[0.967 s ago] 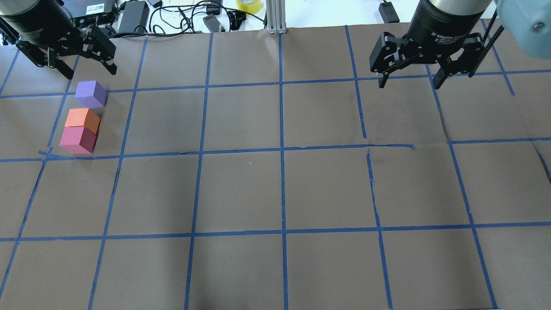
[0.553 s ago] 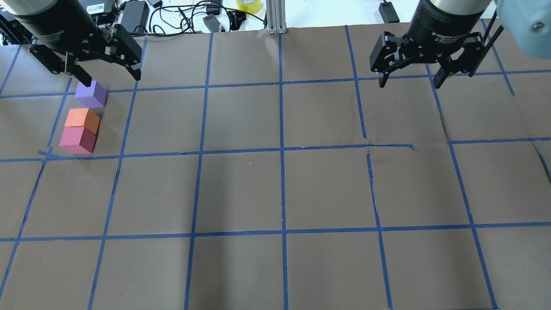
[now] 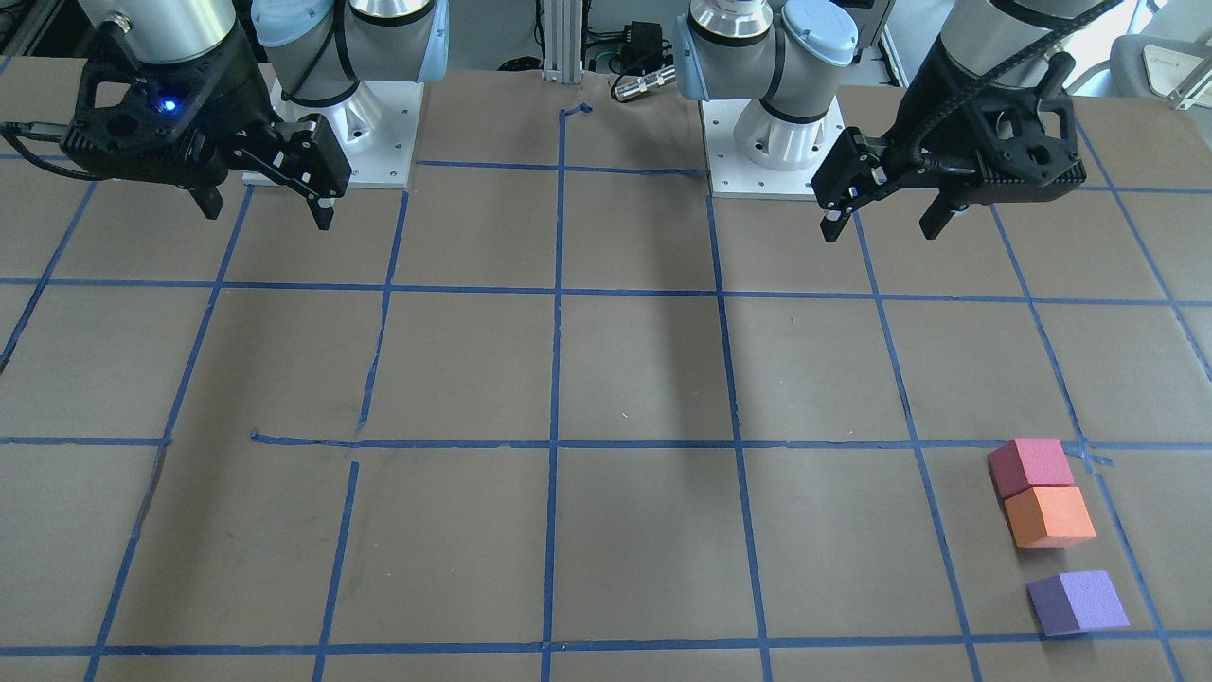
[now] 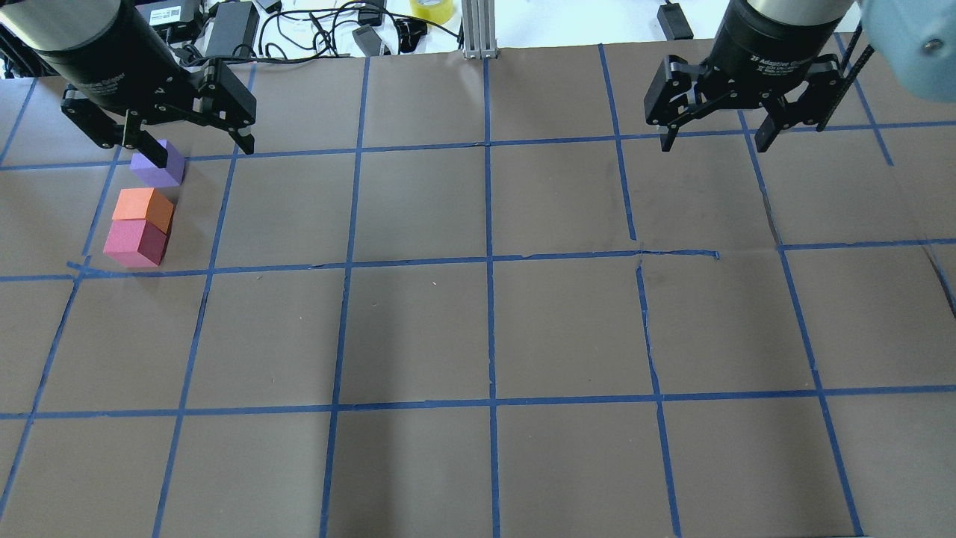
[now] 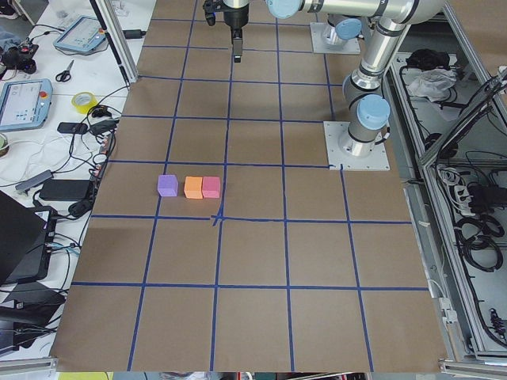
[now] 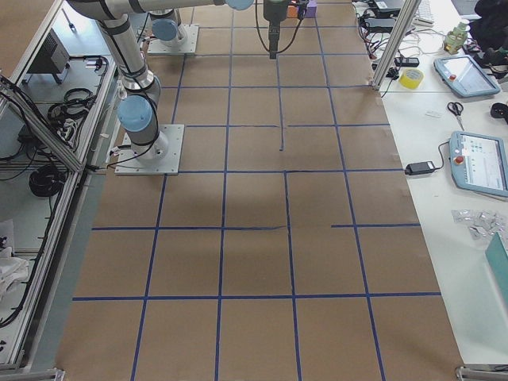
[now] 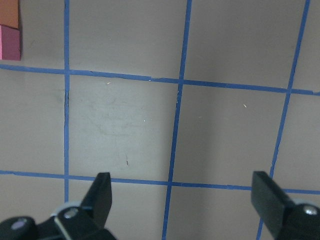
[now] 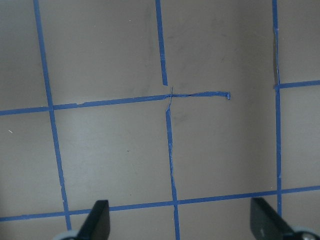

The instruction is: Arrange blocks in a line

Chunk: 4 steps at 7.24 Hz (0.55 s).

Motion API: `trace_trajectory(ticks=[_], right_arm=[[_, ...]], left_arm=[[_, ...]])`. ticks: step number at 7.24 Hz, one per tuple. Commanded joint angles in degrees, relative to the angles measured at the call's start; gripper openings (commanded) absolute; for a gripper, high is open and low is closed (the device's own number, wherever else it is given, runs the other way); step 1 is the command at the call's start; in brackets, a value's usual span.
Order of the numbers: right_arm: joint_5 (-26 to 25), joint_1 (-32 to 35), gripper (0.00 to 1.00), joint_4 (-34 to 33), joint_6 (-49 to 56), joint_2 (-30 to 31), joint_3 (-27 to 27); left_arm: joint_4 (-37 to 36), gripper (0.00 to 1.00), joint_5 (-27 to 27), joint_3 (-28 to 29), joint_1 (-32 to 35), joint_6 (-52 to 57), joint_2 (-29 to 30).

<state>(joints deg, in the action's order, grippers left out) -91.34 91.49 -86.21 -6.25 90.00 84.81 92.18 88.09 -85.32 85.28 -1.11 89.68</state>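
Note:
Three foam cubes stand in a short row at the table's left end: purple (image 4: pixel 160 170), orange (image 4: pixel 143 208) and pinkish-red (image 4: pixel 134 243). Orange and pinkish-red touch; purple stands a small gap away. The front-facing view shows them at lower right: purple (image 3: pixel 1078 602), orange (image 3: pixel 1048 516), pinkish-red (image 3: pixel 1029 465). My left gripper (image 4: pixel 202 153) is open and empty, raised above the table; one fingertip overlaps the purple cube in the overhead view. Its wrist view shows only the pinkish-red cube (image 7: pixel 10 42) and orange cube (image 7: pixel 9 11) at the top-left corner. My right gripper (image 4: pixel 713 146) is open and empty, far right.
Brown paper with a blue tape grid (image 4: pixel 489 261) covers the table. Cables, power bricks and a yellow tape roll (image 4: pixel 432 7) lie beyond the far edge. The two arm bases (image 3: pixel 772 142) stand at the robot's side of the table.
My left gripper has moved rightward and toward the cubes in the overhead view, so a fingertip now overlaps the purple cube. The cubes and the right gripper have not moved.

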Motion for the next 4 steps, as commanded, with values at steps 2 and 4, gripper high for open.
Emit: trace_trajectory(ticks=[2, 4], right_arm=[[-0.2, 0.0, 1.0, 0.0, 0.1, 0.0, 0.0], [-0.1, 0.0, 1.0, 0.0, 0.1, 0.0, 0.0]], left_arm=[[-1.8, 1.0, 0.2, -0.5, 1.3, 0.0, -0.3], [-1.8, 1.0, 0.4, -0.5, 1.3, 0.1, -0.7]])
